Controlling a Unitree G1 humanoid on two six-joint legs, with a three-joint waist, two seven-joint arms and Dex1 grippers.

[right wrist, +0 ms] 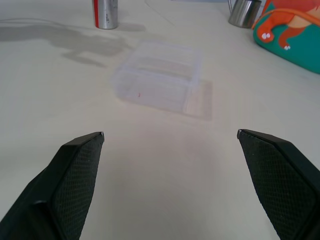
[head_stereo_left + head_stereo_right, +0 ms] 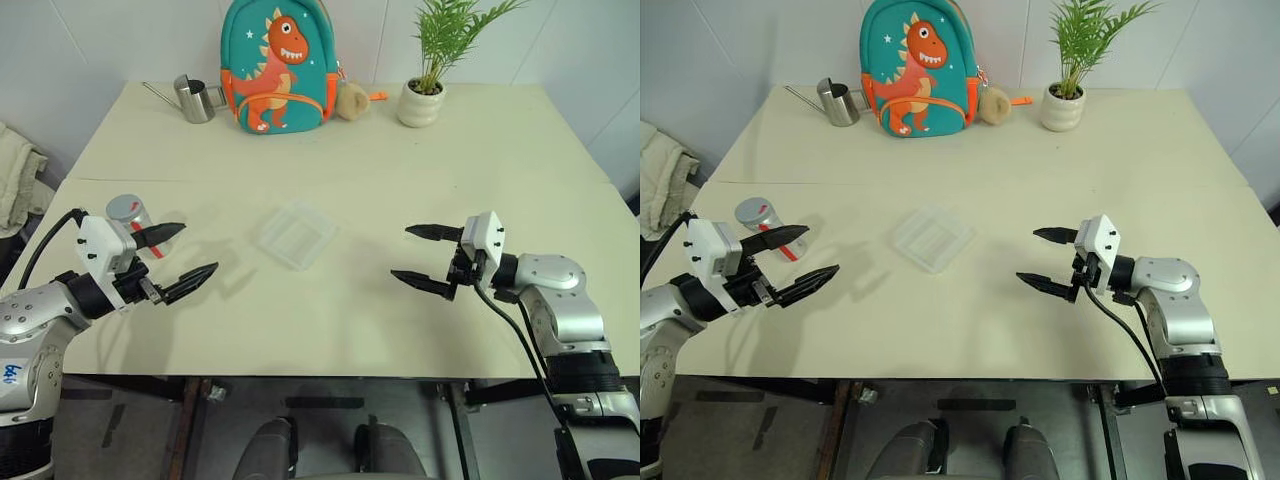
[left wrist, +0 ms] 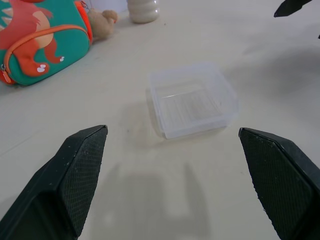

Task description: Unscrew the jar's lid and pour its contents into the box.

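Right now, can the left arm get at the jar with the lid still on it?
Probably yes. The jar stands upright just behind the open left gripper, lid on, with nothing between them; the box sits well off toward the table's middle.

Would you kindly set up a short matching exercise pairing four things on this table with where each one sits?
Things:
1. jar
2. box
3. watering can
4. potted plant

Places:
A. far right of the table, beside the backpack's plush toy
B. middle of the table, between the two grippers
C. near left edge, just behind the left gripper
D. far left of the dinosaur backpack

Pairs: 1-C, 2-B, 3-D, 4-A
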